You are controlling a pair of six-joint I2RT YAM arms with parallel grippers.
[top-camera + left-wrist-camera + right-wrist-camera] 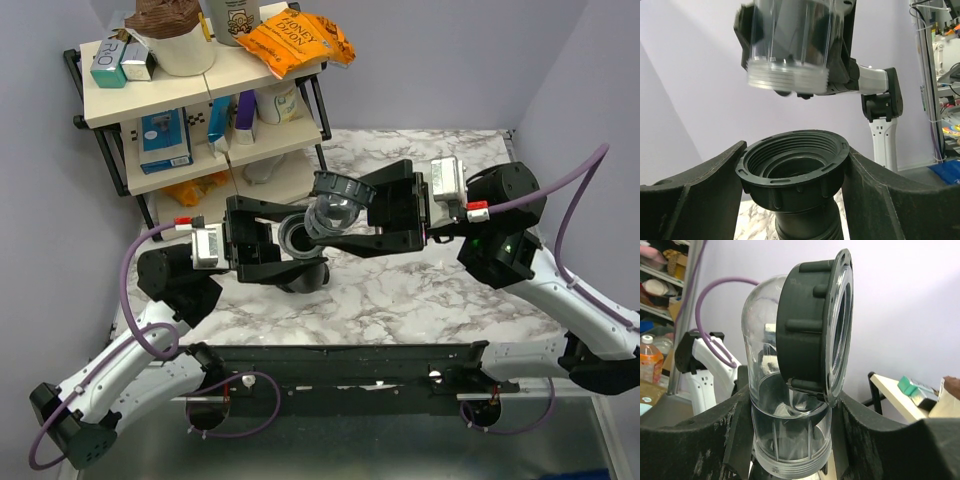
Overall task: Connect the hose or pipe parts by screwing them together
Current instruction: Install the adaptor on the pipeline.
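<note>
Centrally: clear elbow [787, 45], male thread down, hangs just above black threaded collar [795, 167], apart, roughly in line. Both above tabletop [420, 290]. Elbow likely light, rigid, smooth-walled, slip-prone; best hold on straight barrel above thread. Collar stiff; lugged rim aids grip. Right tool [790, 435] clamps elbow barrel; left tool [795, 205] clamps collar by sides. Black ring nut [810, 325] caps elbow's other mouth.

A shelf rack [120, 98] blocked the desk's [400, 300] far left, the left hand [300, 250] and right hand [338, 216] crowded its middle, and its front lay open.
</note>
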